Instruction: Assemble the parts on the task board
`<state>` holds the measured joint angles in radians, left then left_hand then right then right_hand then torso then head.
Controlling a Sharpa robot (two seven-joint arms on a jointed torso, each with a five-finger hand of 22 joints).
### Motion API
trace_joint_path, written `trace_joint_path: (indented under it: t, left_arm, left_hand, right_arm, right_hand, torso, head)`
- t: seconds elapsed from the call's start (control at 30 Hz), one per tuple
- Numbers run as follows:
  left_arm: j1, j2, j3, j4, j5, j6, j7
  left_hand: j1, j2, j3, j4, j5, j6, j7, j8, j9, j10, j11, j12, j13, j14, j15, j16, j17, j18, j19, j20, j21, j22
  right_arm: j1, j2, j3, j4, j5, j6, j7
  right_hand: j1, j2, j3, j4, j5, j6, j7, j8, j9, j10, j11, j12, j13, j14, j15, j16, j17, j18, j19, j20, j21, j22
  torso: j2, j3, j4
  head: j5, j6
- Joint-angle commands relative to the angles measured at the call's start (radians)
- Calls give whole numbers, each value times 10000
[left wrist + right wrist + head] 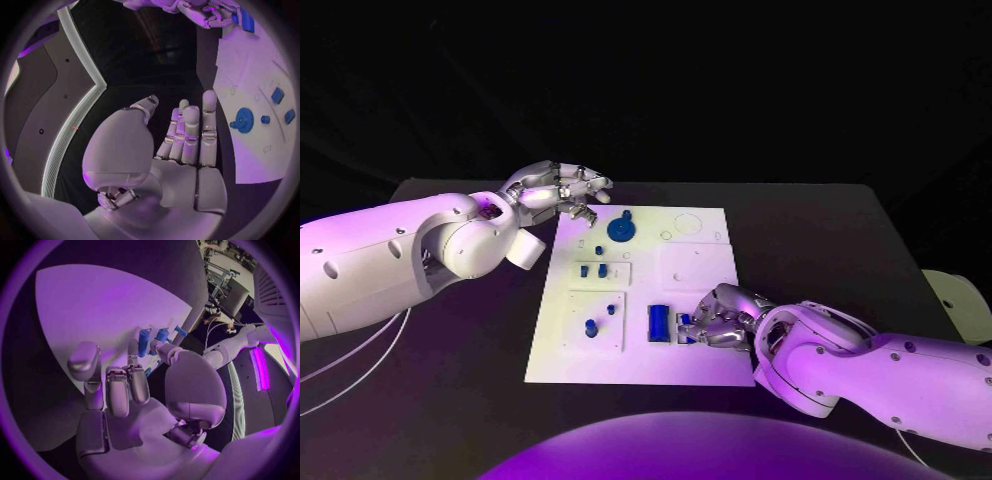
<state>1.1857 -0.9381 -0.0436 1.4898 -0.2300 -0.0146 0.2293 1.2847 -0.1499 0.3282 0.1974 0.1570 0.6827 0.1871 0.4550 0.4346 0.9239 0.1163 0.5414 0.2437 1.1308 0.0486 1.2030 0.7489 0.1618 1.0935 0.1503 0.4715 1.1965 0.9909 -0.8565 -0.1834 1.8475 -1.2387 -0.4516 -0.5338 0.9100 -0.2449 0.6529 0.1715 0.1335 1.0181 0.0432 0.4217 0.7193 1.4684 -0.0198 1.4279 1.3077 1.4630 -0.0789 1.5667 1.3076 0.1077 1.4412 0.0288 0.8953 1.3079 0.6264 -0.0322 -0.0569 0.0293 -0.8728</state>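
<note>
While the right hand (718,322) pinches a small blue part (687,328) at the task board (704,290)'s lower middle, it should press straight down, keeping the part upright. Upper left, the left hand (560,190) hovers, fingers apart, holding nothing.

table: a black table (819,225) with a matte top, seen from above in the head view
backdrop: a dark cloth (733,90) hangs behind the far edge of the table
cables: thin pale cables (358,365) lie in a curve on the table near its left side
pale object: a pale rounded object (961,300) stands just beside the right edge of the table; what it is, I cannot tell
</note>
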Motion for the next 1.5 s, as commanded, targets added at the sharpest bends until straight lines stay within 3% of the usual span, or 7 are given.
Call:
trace_joint_path:
  t: [0.03, 0.87, 1.2, 1.27, 1.37, 1.5]
  left_arm:
    - [4, -8, 6, 21, 9, 135, 25]
    - [4, 6, 4, -41, 9, 145, 13]
    - [4, 6, 0, -50, 8, 144, 12]
    - [4, 4, -1, -50, 8, 145, 11]
    - [3, 6, -3, -49, 8, 149, 10]
    - [3, 7, -6, -47, 8, 158, 20]
  left_hand:
    - [109, -4, -8, 16, 10, -53, -9, 48, -14, -65, -4, 34, 17, -62, -15, -61, -11, 193, -59, 16, -10, -14]
    - [113, -2, -24, 34, 11, -61, -7, 59, -18, -72, -2, 40, 16, -60, -14, -58, -4, 192, -60, 17, -9, -14]
    - [113, -2, -24, 34, 11, -61, -7, 59, -18, -72, -2, 40, 16, -60, -14, -58, -4, 192, -60, 17, -9, -14]
    - [113, -2, -24, 34, 11, -61, -7, 59, -18, -72, -2, 40, 16, -60, -14, -58, -4, 192, -60, 17, -9, -14]
    - [113, -2, -24, 34, 11, -61, -7, 59, -18, -72, -2, 40, 16, -60, -14, -58, -4, 192, -60, 17, -9, -14]
    - [113, -2, -24, 34, 11, -61, -7, 59, -18, -72, -2, 40, 16, -60, -14, -58, -4, 192, -60, 17, -9, -14]
  right_arm:
    - [-10, 6, 0, 1, -39, 50, 148]
    - [-10, -251, -1, 282, -156, -18, 304]
    - [-10, -417, -2, 335, -117, 372, 499]
    - [-10, -437, -2, 359, -89, 537, 606]
    - [-16, -442, -3, 404, -66, 789, 690]
    - [-26, -430, -3, 409, -97, 1012, 652]
  right_hand:
    - [-72, 15, -27, 12, -33, 71, 20, -63, -8, 116, -52, 59, 1390, 1078, -57, 41, 2632, 9, 32, -45, -42, 814]
    - [-100, -30, -223, 99, -76, 71, 25, -94, -17, 121, -48, 67, 1397, 1078, -54, 41, 2632, 13, 30, -42, -78, 807]
    - [43, 16, -259, 74, -24, 92, 2, -102, -16, 139, -66, 93, 1420, 1078, -62, 41, 2632, 8, 42, -45, -43, 818]
    - [174, -4, -286, 18, -96, 93, -4, -113, -15, 136, -71, 89, 1416, 1078, -69, 41, 2632, 7, 46, -50, -41, 820]
    - [484, -57, -472, -49, -538, 103, 1, -150, -17, 143, -69, 104, 1430, 1078, -69, 41, 2632, 3, 53, -55, -45, 826]
    - [660, -64, -579, -72, -688, 123, -6, -161, -16, 153, -72, 120, 1443, 1078, -71, 41, 2632, -1, 63, -55, -25, 835]
  torso:
    - [4, 1, 6]
    - [-1, 2, -9]
    - [-5, 5, -5]
    - [-3, 4, -7]
    - [-5, 3, -4]
    - [-5, 0, 1]
  head:
    - [-9, 2]
    - [13, 2]
    - [21, 2]
    - [12, 2]
    - [19, 2]
    - [16, 2]
